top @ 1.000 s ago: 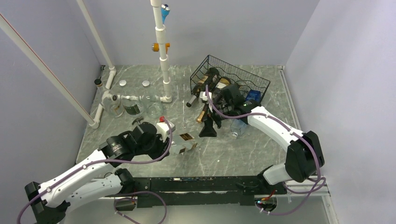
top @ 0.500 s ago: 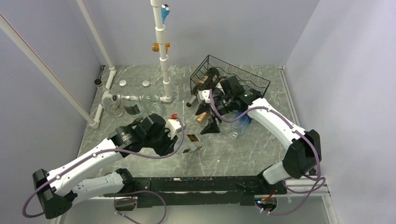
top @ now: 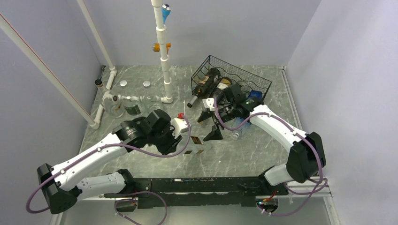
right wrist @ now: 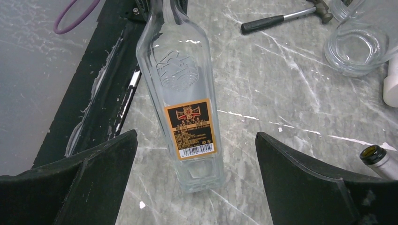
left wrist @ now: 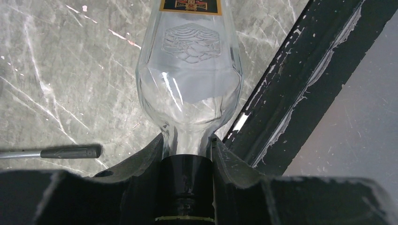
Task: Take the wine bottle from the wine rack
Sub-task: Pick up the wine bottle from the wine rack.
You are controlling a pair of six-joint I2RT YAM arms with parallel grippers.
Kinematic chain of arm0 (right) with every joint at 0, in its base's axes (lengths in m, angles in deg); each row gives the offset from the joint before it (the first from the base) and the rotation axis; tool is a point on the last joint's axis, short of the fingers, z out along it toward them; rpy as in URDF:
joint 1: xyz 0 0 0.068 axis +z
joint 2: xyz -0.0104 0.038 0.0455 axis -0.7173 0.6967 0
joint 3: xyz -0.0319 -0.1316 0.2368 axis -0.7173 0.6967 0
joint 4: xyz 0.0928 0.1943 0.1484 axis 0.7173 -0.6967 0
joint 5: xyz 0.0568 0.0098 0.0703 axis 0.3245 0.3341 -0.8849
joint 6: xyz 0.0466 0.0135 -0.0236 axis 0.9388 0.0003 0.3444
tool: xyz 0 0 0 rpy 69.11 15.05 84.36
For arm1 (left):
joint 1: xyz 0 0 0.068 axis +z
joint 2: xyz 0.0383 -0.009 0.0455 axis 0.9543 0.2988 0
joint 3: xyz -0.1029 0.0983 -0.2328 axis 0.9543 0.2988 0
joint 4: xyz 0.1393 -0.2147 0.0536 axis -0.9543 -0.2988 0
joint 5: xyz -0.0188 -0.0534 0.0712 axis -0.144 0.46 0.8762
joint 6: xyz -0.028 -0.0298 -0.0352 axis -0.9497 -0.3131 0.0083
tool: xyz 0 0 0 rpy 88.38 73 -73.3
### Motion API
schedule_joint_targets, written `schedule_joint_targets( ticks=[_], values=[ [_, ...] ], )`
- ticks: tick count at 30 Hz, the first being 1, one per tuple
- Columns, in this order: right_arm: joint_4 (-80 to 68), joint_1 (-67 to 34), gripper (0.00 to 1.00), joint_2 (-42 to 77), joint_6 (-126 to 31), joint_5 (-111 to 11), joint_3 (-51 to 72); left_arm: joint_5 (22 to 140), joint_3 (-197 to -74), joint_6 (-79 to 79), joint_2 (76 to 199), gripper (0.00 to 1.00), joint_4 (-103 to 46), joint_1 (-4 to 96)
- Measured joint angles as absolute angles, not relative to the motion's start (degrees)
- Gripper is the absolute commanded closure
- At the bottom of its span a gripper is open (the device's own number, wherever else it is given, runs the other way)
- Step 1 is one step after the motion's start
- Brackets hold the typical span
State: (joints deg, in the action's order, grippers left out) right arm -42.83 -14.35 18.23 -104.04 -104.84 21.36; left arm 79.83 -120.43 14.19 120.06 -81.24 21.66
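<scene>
Neck of bottle [left wrist: 190,70] gripped by left end effector [left wrist: 187,146], right end effector [right wrist: 195,136] open over it

Clear bottle [right wrist: 185,93], seemingly flat, off rack [top: 234,70]

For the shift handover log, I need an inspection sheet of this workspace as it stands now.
Surface: grey marble table, white streaks.
Job's things: black wine rack at back right, dark bottles on it; clear bottle off it.
Clutter: hammer, glass jars.
Left end effector: shut on the clear bottle's neck.
Right end effector: open, apart from it.
Cables: purple cables along both arms.
Surroundings: white pipe frame, plain walls.
</scene>
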Motion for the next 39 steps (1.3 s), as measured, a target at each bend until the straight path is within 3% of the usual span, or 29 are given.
schedule_joint_targets(
  ticks=[30,35,39],
  values=[
    [-13.4,-10.5,0.02,19.4,-85.0,-111.7,36.8,76.4,-133.0,15.1,132.7,1.00,-83.1,21.7],
    [-10.2,-9.0,0.14,20.8,-84.0,-112.2,38.3,75.4,-133.0,14.1,133.5,1.00,-82.1,21.7],
    [-7.3,-8.8,0.35,21.4,-82.3,-113.1,39.0,74.6,-132.9,13.2,133.5,1.00,-81.3,21.7]
  ],
)
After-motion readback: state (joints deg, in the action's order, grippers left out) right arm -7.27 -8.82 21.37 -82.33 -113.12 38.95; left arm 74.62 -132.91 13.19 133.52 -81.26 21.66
